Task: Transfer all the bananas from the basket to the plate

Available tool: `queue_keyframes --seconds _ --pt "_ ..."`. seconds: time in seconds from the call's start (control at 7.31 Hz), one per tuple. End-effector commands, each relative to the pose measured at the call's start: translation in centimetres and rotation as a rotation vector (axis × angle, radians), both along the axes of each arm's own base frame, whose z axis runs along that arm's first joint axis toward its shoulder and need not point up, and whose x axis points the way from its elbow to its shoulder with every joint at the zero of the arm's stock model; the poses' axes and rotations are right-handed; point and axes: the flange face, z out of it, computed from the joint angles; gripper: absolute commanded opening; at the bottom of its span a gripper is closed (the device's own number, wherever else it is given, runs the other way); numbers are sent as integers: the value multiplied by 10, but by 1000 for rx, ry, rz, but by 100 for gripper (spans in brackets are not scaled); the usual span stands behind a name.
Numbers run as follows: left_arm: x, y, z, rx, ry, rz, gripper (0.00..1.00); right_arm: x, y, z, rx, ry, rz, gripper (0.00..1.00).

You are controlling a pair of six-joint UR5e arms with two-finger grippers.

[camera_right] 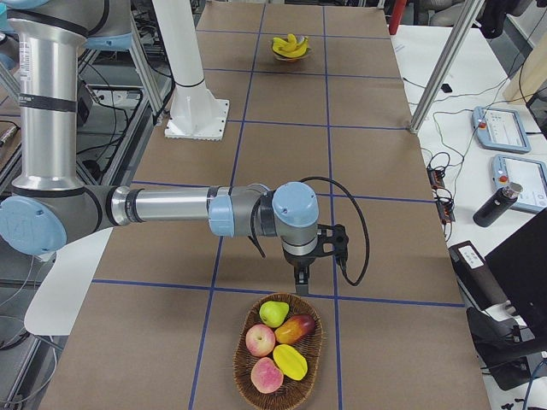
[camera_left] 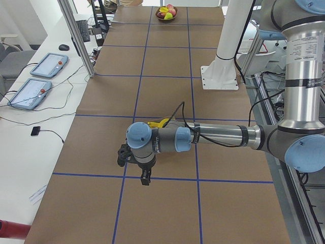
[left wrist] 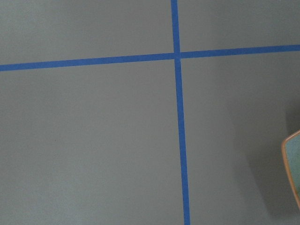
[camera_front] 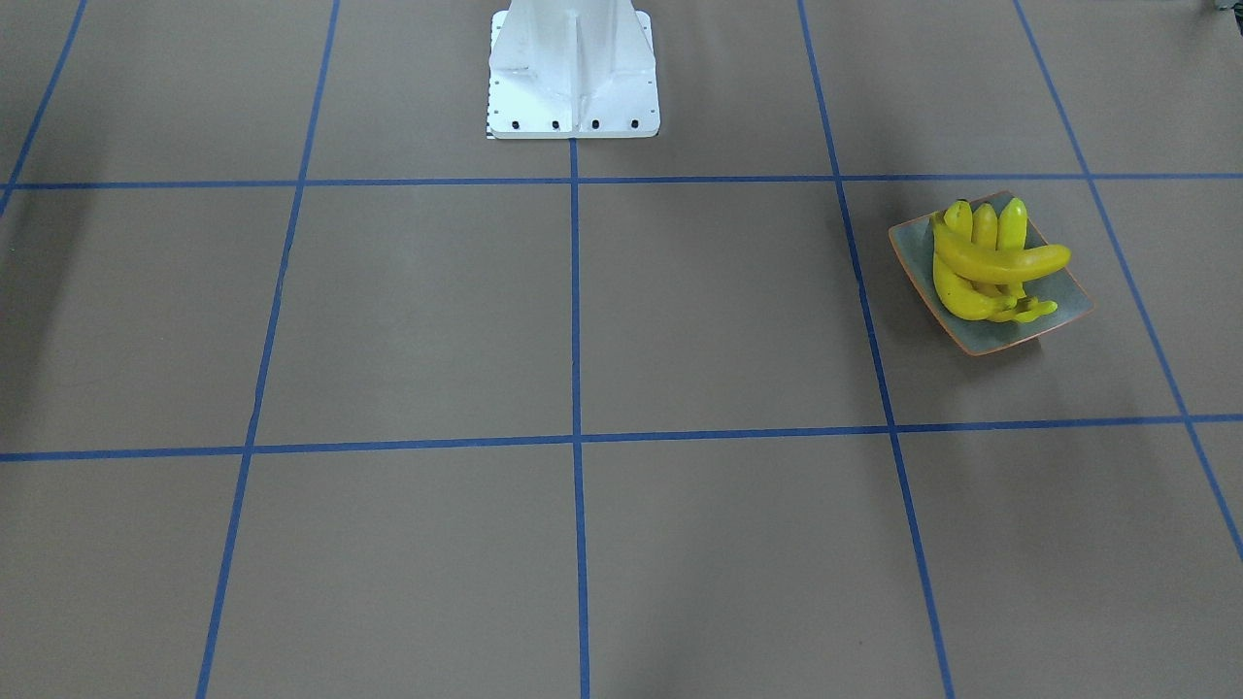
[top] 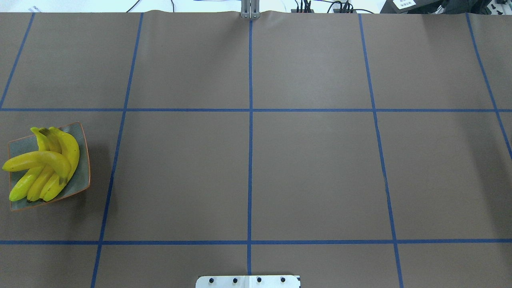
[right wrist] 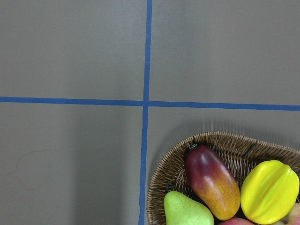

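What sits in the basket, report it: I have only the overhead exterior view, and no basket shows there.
Observer: The basket holds a green pear, a red-yellow mango, a yellow star fruit and two peach-coloured round fruits; none of the bananas lies there.
Operator: Place the right arm for me.
Observer: The right end effector hangs over the table just beyond the basket's far rim, seen from exterior right.
Operator: Now the left.
Observer: The left end effector hangs over bare table beside the plate, toward the table's left end.

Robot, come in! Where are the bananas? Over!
Left gripper, right gripper: open or shut unclear. Four bananas on plate. None seen in basket. Nothing seen blocking.
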Motion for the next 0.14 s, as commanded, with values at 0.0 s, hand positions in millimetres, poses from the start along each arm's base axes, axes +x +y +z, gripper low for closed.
queue_keyframes --seconds 0.0 --pt "0 -1 -2 2 0 -2 100 0 0 0 -1 0 1 100"
